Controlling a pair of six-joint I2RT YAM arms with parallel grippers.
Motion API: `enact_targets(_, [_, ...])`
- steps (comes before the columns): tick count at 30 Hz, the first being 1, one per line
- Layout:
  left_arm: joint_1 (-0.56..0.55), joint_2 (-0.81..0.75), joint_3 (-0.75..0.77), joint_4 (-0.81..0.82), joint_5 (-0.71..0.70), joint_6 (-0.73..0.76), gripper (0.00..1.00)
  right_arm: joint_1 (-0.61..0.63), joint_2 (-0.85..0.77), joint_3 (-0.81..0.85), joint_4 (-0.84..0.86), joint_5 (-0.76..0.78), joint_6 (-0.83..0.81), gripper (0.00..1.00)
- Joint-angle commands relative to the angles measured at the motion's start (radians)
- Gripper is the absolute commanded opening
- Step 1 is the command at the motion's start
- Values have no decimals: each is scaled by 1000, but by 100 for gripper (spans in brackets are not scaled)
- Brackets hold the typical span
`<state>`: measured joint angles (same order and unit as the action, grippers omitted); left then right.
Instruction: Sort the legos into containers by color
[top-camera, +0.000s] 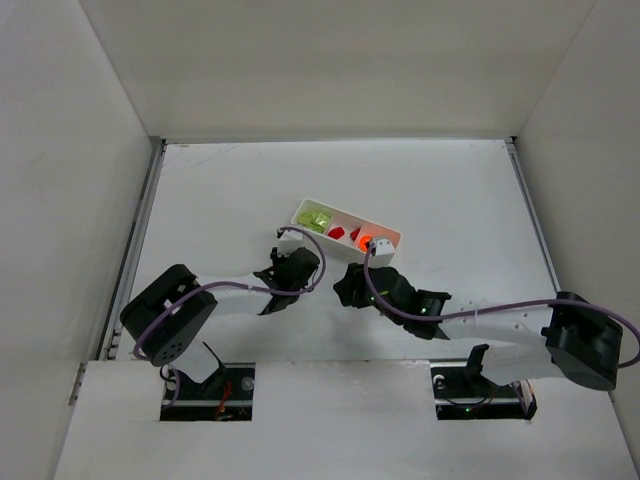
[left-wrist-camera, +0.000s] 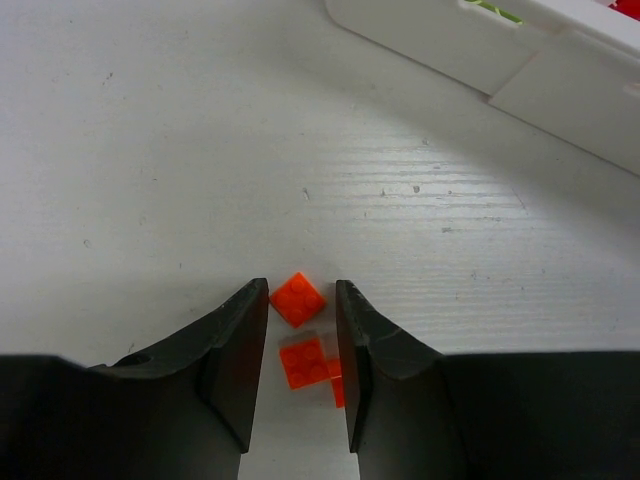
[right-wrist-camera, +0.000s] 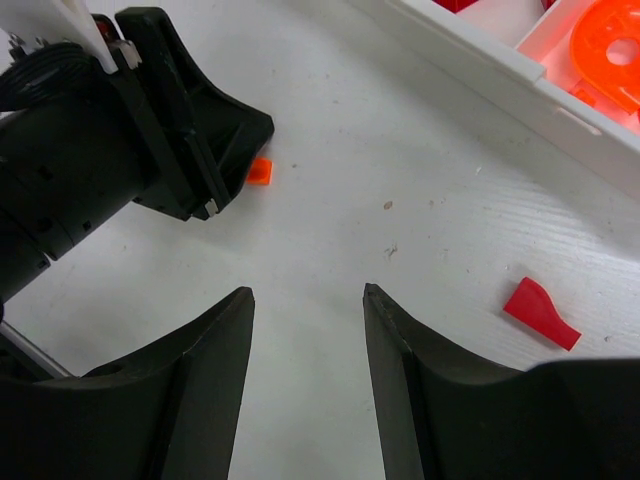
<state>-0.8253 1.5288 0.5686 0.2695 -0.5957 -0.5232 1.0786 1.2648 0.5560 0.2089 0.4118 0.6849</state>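
Observation:
The white tray lies at the table's middle, with yellow-green legos in its left compartment, red ones in the middle and orange ones in the right. My left gripper is down at the table just before the tray. In the left wrist view it is open, with an orange square lego between its tips. A second orange lego and a third, half-hidden one lie deeper between the jaws. My right gripper is open and empty over bare table.
A loose red wedge-shaped lego lies on the table right of my right gripper, near the tray's front wall. The left gripper's black body is close on its left, with an orange lego showing beside it.

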Motion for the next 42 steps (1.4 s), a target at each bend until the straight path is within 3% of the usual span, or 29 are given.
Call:
enact_targets(1, [-5,5,-9,-52,31,-24,29,-15,-31,-1,15,15,-13,54])
enact_targets(19, [22,76,97,0,30,45,23,-26,-48,-2,14,16,-21,54])
enact_targets(36, [22,-246,109,-159,33,43,25,-79,-108,-39,14,15,-38,54])
enact_targets(42, [-30,-202,253,-178,105,35,26,-166,-214,-77,-17,27,-32,54])
